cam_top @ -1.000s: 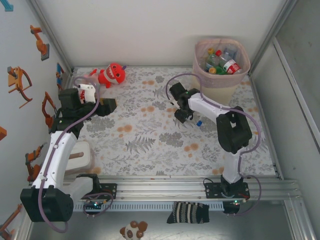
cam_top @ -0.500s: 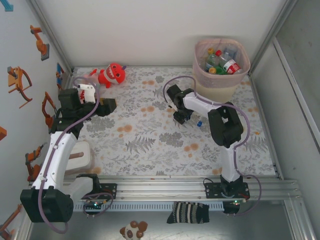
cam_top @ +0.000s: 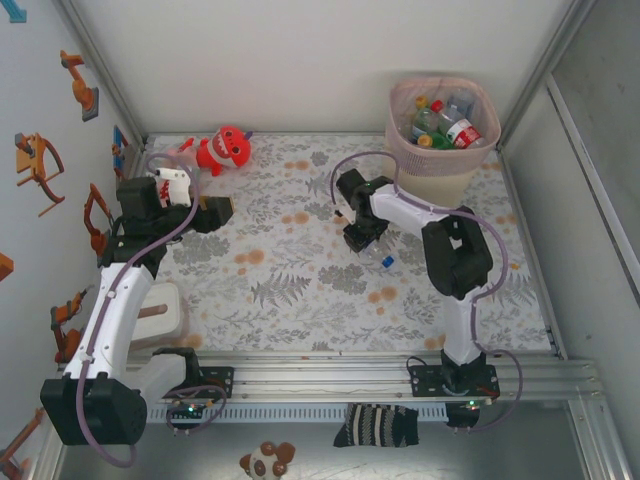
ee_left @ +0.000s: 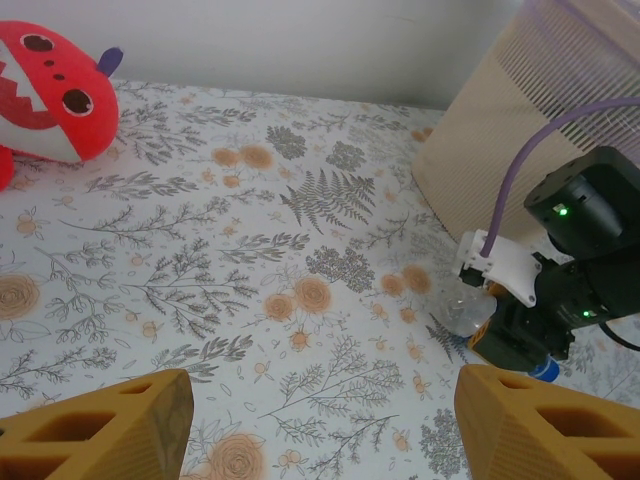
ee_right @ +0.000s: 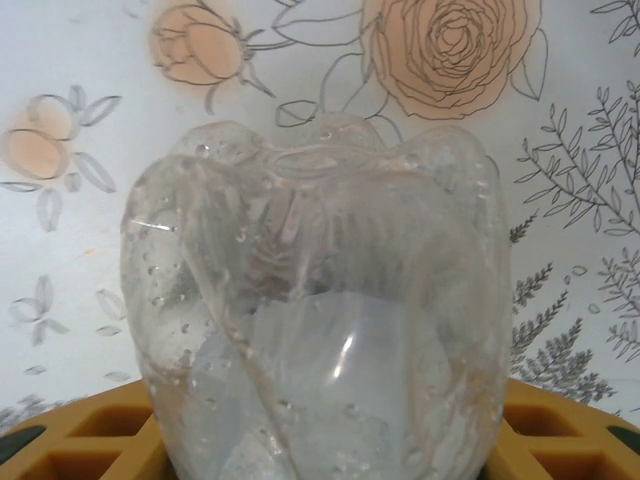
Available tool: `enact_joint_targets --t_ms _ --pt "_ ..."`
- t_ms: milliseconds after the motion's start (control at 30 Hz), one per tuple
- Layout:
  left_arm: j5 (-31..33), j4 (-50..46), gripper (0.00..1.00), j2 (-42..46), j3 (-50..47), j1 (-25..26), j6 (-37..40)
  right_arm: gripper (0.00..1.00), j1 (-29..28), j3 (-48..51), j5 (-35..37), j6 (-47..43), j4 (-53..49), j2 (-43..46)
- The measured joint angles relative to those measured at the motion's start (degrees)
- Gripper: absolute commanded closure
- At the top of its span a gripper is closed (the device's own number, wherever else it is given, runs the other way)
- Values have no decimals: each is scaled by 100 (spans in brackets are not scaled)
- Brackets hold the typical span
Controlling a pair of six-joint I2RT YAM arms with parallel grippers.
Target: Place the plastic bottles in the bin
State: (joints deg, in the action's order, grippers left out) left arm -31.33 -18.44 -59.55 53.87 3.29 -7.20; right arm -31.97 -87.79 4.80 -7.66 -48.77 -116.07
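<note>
A clear plastic bottle with a blue cap lies on the flowered table, left of and in front of the bin. My right gripper is shut on it, one orange finger pressed to each side of its body. In the left wrist view the bottle pokes out from under the right gripper. The pink-rimmed, beige bin holds several bottles. My left gripper hovers open over the table's left side with nothing between its fingers.
A red plush toy lies at the back left, also seen in the left wrist view. A white block sits by the left arm. A striped sock and a small plush lie in front of the rail.
The right gripper dropped onto the clear bottle and its jaws narrowed round it. The blue cap shifted slightly toward the near side. The left arm has not moved.
</note>
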Motion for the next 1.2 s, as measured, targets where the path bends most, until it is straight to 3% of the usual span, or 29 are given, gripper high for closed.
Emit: enact_joint_targets --t_ms 300,600,867,1200 --pt "0 0 31 0 0 0 0 49 48 -273 -717 345 -310 1117" --pt "0 0 31 0 0 0 0 49 503 -2022 -1541 671 -796 1663" --pt "0 0 31 0 0 0 0 50 1432 -3501 -2297 1174 -850 1858" --pt "2 0 31 0 0 0 0 51 2693 -4004 -2712 2046 157 1672"
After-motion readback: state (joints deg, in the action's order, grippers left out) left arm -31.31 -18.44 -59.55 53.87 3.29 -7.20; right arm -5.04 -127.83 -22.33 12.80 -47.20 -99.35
